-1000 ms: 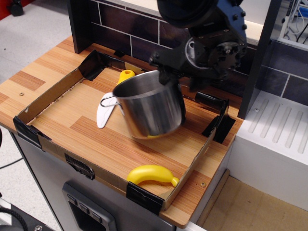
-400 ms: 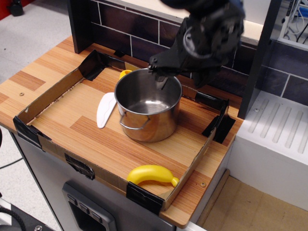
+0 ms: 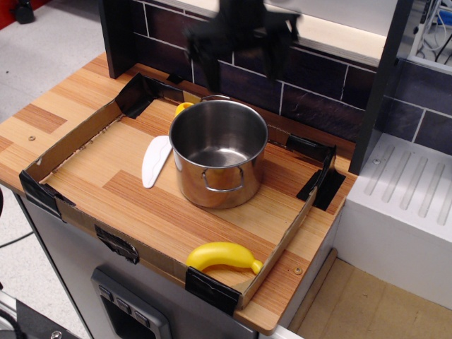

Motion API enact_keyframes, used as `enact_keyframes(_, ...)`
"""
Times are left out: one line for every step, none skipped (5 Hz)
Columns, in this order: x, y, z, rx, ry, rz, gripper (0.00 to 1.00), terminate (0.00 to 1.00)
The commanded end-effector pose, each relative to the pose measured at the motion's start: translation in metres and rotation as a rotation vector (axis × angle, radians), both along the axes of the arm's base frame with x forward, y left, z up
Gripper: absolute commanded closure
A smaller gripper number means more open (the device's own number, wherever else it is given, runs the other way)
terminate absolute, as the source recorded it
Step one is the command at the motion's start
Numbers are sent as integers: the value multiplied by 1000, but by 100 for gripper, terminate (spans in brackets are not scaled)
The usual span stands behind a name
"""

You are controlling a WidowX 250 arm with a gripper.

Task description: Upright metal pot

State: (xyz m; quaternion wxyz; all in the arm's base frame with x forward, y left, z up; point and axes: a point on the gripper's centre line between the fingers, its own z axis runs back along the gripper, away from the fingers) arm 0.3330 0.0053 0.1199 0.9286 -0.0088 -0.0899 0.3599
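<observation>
One pot [image 3: 219,152]: stainless steel, cylindrical, standing upright on its base near the middle of the tray [image 3: 67,138], mouth facing up, bare interior visible. One loop handle faces the camera on the front wall; another shows faintly at the far rim.

Change: a second ago the pot hung tilted in the gripper, mouth turned toward the left. Shortly after, it sat on its base with the gripper at the far rim. Now it stands alone, handle turned to the front, and nothing touches it.

One gripper [image 3: 240,39]: black, motion-blurred, high above the pot's far side against the tiled wall, well apart from the rim. Two dark prongs point down with a gap between them, so the jaws appear open and empty; the blur leaves some doubt.

One banana [image 3: 223,256]: yellow, lying on the tray's front edge, apart from the pot.

One white utensil [image 3: 154,161]: flat, on the tray floor just left of the pot.

The white utensil's yellow handle [image 3: 184,108]: mostly hidden behind the pot's far left rim.

Task status, judged: the pot is upright and released, so the goal looks met. Remaining work appears limited to the arm clearing away without knocking the rim.
</observation>
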Motion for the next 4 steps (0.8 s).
enact_keyframes(-12,13,83,3,-46,-106,0,0)
enact_keyframes(-20,23,102,43,-48,-120,0,0)
enact_keyframes(-20,23,102,43,-48,-120,0,0)
enact_keyframes(-20,23,102,43,-48,-120,0,100)
